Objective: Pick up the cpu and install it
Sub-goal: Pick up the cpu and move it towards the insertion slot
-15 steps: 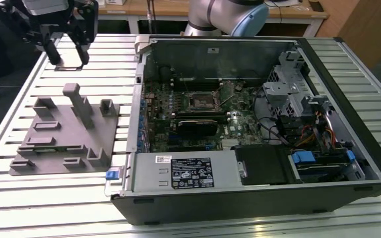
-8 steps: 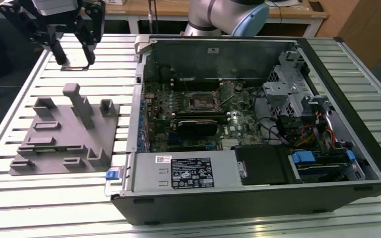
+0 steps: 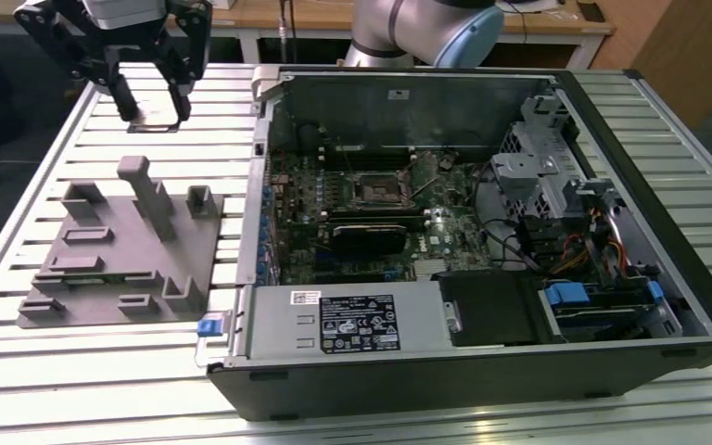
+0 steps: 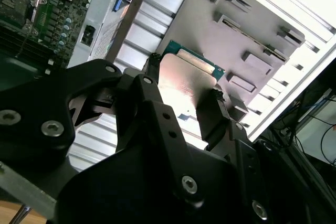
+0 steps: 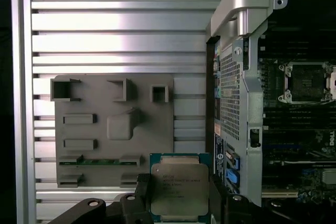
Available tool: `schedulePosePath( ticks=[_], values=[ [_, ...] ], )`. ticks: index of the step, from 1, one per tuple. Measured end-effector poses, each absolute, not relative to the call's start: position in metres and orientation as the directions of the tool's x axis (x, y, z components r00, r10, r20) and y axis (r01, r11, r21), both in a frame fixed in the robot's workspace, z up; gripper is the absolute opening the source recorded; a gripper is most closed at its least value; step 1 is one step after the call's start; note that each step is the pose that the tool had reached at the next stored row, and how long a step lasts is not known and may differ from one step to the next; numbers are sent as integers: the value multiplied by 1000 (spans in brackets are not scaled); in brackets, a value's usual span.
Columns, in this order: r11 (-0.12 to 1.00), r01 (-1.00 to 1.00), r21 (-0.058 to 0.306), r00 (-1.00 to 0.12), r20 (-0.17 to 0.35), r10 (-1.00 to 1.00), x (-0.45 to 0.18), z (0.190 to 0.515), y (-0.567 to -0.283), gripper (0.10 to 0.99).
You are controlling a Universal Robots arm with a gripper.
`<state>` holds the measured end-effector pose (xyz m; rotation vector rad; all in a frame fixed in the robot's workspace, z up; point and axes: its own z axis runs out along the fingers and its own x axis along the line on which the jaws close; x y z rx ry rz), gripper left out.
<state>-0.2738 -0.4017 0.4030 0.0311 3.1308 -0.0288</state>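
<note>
The exterior view looks down obliquely on the open computer case [image 3: 381, 102] and gray fixture plate [image 3: 108, 255]. Both wrist views, close behind the cpu [image 5: 179, 188], also face that plate.

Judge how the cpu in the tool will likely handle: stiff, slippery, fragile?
Probably stiff: the cpu looks like a flat, metal-topped plate. Its shiny lid may be slippery; the tool pinches only thin edges. Likely light, being thin.

tool [image 3: 155, 117] pointing down, seemingly clamping cpu [image 5: 179, 188]
</note>
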Motion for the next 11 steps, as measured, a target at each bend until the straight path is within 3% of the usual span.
schedulePosePath(
  ticks=[11],
  values=[
    [1000, 20, -18, -1000, -11, 20, -255, 403, -402, 533]
  ],
)
